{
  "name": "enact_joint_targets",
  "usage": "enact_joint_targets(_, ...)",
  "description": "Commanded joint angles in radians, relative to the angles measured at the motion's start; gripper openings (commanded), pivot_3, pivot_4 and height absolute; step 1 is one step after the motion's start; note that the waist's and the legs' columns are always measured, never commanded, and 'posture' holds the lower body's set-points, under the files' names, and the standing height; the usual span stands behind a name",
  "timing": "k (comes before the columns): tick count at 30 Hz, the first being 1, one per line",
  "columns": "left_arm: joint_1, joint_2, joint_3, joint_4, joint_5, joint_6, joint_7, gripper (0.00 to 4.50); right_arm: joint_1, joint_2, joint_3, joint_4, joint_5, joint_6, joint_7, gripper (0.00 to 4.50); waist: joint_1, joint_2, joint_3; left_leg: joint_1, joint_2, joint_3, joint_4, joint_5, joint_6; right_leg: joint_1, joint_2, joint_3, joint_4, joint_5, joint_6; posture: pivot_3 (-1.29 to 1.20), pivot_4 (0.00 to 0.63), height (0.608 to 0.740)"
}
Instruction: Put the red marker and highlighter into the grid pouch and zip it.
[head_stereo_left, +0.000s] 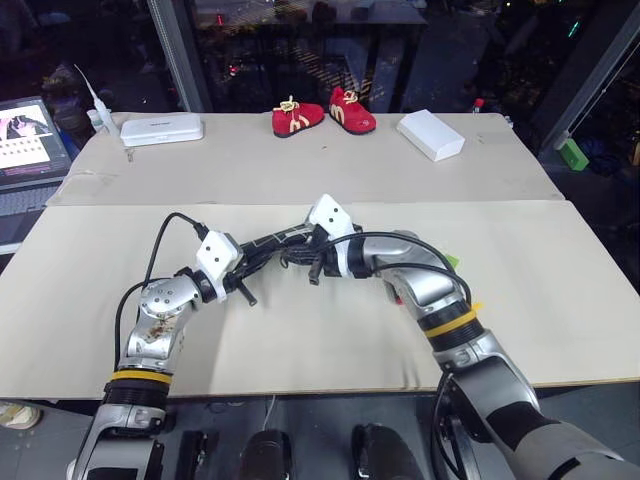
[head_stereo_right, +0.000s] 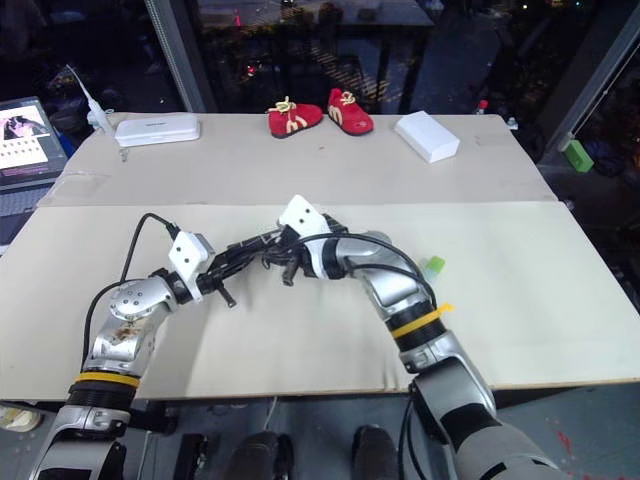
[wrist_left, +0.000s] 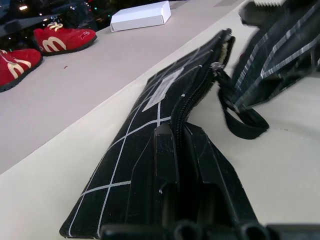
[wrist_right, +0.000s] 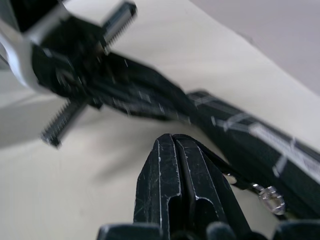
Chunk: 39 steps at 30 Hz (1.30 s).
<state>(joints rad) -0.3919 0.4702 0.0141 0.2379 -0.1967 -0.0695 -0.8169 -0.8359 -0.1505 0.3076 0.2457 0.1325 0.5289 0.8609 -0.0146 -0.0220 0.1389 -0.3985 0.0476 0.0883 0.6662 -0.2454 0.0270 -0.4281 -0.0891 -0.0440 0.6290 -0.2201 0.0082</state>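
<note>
Looking down from the head views: a pale beige bench (head_stereo_left: 300, 340) with a seam across the middle, dark glass and a metal post behind it. On the far half sit a pair of red shoes (head_stereo_left: 322, 114), a white box (head_stereo_left: 431, 134), a white flat case (head_stereo_left: 161, 130); a laptop (head_stereo_left: 30, 145) is off the far left edge. The grid pouch (head_stereo_right: 245, 250) lies near mid-bench between both arms. The left gripper (head_stereo_left: 252, 255) is clamped on the pouch's near-left end, fingers closed down on the fabric. The right gripper (head_stereo_right: 282, 256) comes in from the right, fingers pressed together at the pouch's other end by the zipper; whether it pinches the pull, can't tell from here. A bit of lime green, the highlighter (head_stereo_right: 432, 266), peeks out on the bench just beyond the right forearm; red marker partly hidden under that arm. Left wrist view: pouch (wrist_left: 165, 115) runs away from the fingers (wrist_left: 165, 165), white label up, zipper and loop strap visible, mouth at the far end slightly agape; shoes and white box behind on the grey-beige top. Right wrist view: closed fingers (wrist_right: 180, 185) over the bench, a silver zipper pull (wrist_right: 270, 197) just beside them, pouch (wrist_right: 250, 135) beyond, left gripper at its far end.
</note>
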Motion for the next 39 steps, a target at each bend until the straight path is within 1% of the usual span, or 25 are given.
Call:
enact_joint_targets(1, -0.027, -0.003, -0.005, 0.001, 0.000, -0.030, -0.011, 0.00, -0.037, 0.049, 0.013, 0.006, 0.003, -0.019, -0.011, 0.06, 0.000, 0.000, 0.000, 0.000, 0.000, 0.000, 0.000, 0.000, 0.000, 0.000, 0.000, 0.000, 0.000, 0.000, 0.000, 0.00, 0.150, 0.740)
enact_joint_targets(4, -0.036, -0.007, -0.009, 0.012, 0.002, -0.035, -0.015, 0.00, -0.046, 0.078, 0.025, 0.039, -0.010, -0.029, -0.021, 0.06, -0.001, 0.000, 0.000, 0.000, 0.000, 0.000, 0.000, 0.000, 0.000, 0.000, 0.000, 0.000, 0.000, 0.000, 0.000, 0.00, 0.150, 0.740)
enact_joint_targets(5, -0.041, -0.008, -0.009, 0.017, 0.003, -0.038, -0.016, 0.00, -0.051, 0.080, 0.021, 0.077, -0.028, -0.045, -0.045, 0.06, -0.001, 0.000, 0.000, 0.000, 0.000, 0.000, 0.000, 0.000, 0.000, 0.000, 0.000, 0.000, 0.000, 0.000, 0.000, 0.00, 0.150, 0.740)
enact_joint_targets(7, -0.045, -0.008, -0.008, 0.023, 0.004, -0.041, -0.018, 0.00, -0.051, 0.058, 0.004, 0.113, -0.040, -0.055, -0.053, 0.66, -0.001, 0.000, 0.000, 0.000, 0.000, 0.000, 0.000, 0.000, 0.000, 0.000, 0.000, 0.000, 0.000, 0.000, 0.000, 0.00, 0.150, 0.740)
enact_joint_targets(8, -0.046, -0.008, -0.008, 0.024, 0.005, -0.043, -0.018, 0.00, -0.050, 0.049, 0.000, 0.118, -0.043, -0.056, -0.052, 0.81, -0.001, 0.000, 0.000, 0.000, 0.000, 0.000, 0.000, 0.000, 0.000, 0.000, 0.000, 0.000, 0.000, 0.000, 0.000, 0.00, 0.150, 0.740)
enact_joint_targets(9, -0.046, -0.008, -0.008, 0.025, 0.005, -0.044, -0.018, 0.00, -0.048, 0.029, -0.002, 0.115, -0.052, -0.052, -0.054, 1.06, -0.001, 0.000, 0.000, 0.000, 0.000, 0.001, 0.000, 0.000, 0.000, 0.000, 0.000, 0.000, 0.000, 0.000, 0.000, 0.00, 0.150, 0.740)
enact_joint_targets(10, -0.044, -0.008, -0.007, 0.023, 0.005, -0.044, -0.018, 0.00, -0.037, 0.006, -0.011, 0.083, -0.044, -0.033, -0.043, 1.48, 0.000, 0.000, 0.000, 0.000, 0.000, 0.000, 0.000, 0.000, 0.000, 0.000, 0.000, 0.000, 0.000, 0.000, 0.000, 0.00, 0.150, 0.740)
enact_joint_targets(11, -0.042, -0.009, -0.007, 0.020, 0.005, -0.044, -0.017, 0.00, -0.027, -0.010, -0.017, 0.059, -0.038, -0.020, -0.034, 1.71, 0.003, 0.000, 0.000, 0.000, 0.000, 0.000, 0.000, 0.000, 0.000, 0.000, 0.000, 0.000, 0.000, 0.000, 0.000, 0.00, 0.150, 0.740)
enact_joint_targets(12, -0.039, -0.010, -0.006, 0.017, 0.004, -0.043, -0.017, 0.00, -0.006, -0.036, -0.047, -0.003, 0.001, 0.042, -0.019, 2.07, 0.006, 0.000, 0.000, -0.001, -0.001, 0.001, 0.000, 0.000, 0.000, 0.000, -0.001, -0.001, 0.000, 0.000, 0.000, 0.00, 0.150, 0.740)
enact_joint_targets(15, -0.031, -0.015, -0.005, 0.005, 0.005, -0.042, -0.012, 0.00, 0.078, -0.120, -0.115, -0.207, 0.102, 0.161, 0.026, 2.07, 0.009, 0.000, 0.000, -0.004, 0.000, 0.000, 0.000, 0.000, 0.000, 0.001, -0.002, -0.003, 0.000, 0.000, 0.000, 0.00, 0.150, 0.740)
enact_joint_targets(19, -0.020, -0.024, -0.003, -0.003, 0.003, -0.042, -0.007, 0.00, 0.234, -0.256, -0.249, -0.503, 0.210, 0.320, 0.005, 2.07, 0.011, 0.000, 0.000, -0.005, 0.000, -0.002, 0.000, -0.001, 0.001, 0.000, -0.001, -0.004, -0.001, 0.000, 0.001, 0.00, 0.150, 0.740)
enact_joint_targets(22, -0.013, -0.032, -0.002, -0.012, 0.001, -0.040, -0.003, 0.00, 0.333, -0.333, -0.357, -0.646, 0.214, 0.424, -0.088, 2.07, 0.014, 0.000, 0.000, -0.005, 0.000, -0.002, 0.000, -0.001, 0.001, 0.001, -0.001, -0.004, -0.002, 0.000, 0.001, 0.00, 0.150, 0.740)
enact_joint_targets(25, -0.009, -0.035, 0.000, -0.016, -0.002, -0.038, -0.002, 0.00, 0.399, -0.388, -0.451, -0.700, 0.155, 0.493, -0.223, 2.07, 0.013, 0.000, 0.000, 0.000, -0.001, -0.002, 0.000, -0.001, 0.001, 0.002, -0.001, -0.002, -0.004, 0.000, 0.001, 0.00, 0.150, 0.740)
enact_joint_targets(27, -0.004, -0.035, 0.000, -0.018, -0.002, -0.038, -0.004, 0.00, 0.425, -0.396, -0.487, -0.714, 0.134, 0.536, -0.296, 2.07, 0.014, 0.000, 0.000, 0.001, -0.001, -0.002, 0.000, 0.000, 0.000, 0.003, -0.001, -0.001, -0.003, 0.000, 0.001, 0.00, 0.150, 0.740)
enact_joint_targets(29, 0.000, -0.036, -0.002, -0.018, -0.002, -0.039, -0.007, 0.00, 0.454, -0.400, -0.493, -0.721, 0.099, 0.552, -0.364, 2.07, 0.012, 0.000, 0.000, 0.003, -0.001, -0.002, 0.000, 0.000, 0.000, 0.004, 0.000, 0.001, -0.003, 0.000, 0.000, 0.00, 0.150, 0.740)
enact_joint_targets(31, -0.001, -0.038, -0.005, -0.017, -0.001, -0.039, -0.008, 0.00, 0.468, -0.359, -0.512, -0.724, 0.081, 0.587, -0.438, 2.07, 0.010, 0.000, 0.000, 0.003, -0.001, -0.002, 0.000, 0.000, 0.000, 0.003, 0.000, 0.002, -0.002, 0.000, 0.000, 0.00, 0.150, 0.740)
enact_joint_targets(32, -0.003, -0.039, -0.006, -0.019, -0.002, -0.037, -0.007, 0.00, 0.483, -0.345, -0.493, -0.714, 0.053, 0.584, -0.482, 2.07, 0.009, 0.000, 0.000, 0.003, -0.001, -0.002, 0.000, 0.000, 0.000, 0.003, 0.000, 0.002, -0.002, 0.000, 0.000, 0.00, 0.150, 0.740)
enact_joint_targets(34, -0.010, -0.044, -0.006, -0.018, -0.002, -0.036, -0.005, 0.00, 0.491, -0.286, -0.498, -0.681, 0.026, 0.598, -0.561, 2.07, 0.008, 0.000, 0.000, 0.002, -0.001, -0.002, 0.000, 0.000, 0.000, 0.003, 0.000, 0.003, -0.002, 0.000, 0.001, 0.00, 0.150, 0.740)
enact_joint_targets(39, -0.024, -0.054, 0.003, -0.002, -0.006, -0.037, 0.004, 0.00, 0.496, -0.223, -0.486, -0.608, -0.024, 0.566, -0.666, 2.07, 0.007, 0.000, 0.000, 0.002, -0.002, -0.002, 0.000, 0.000, 0.000, 0.003, -0.001, 0.003, -0.003, 0.000, 0.001, 0.00, 0.150, 0.740)
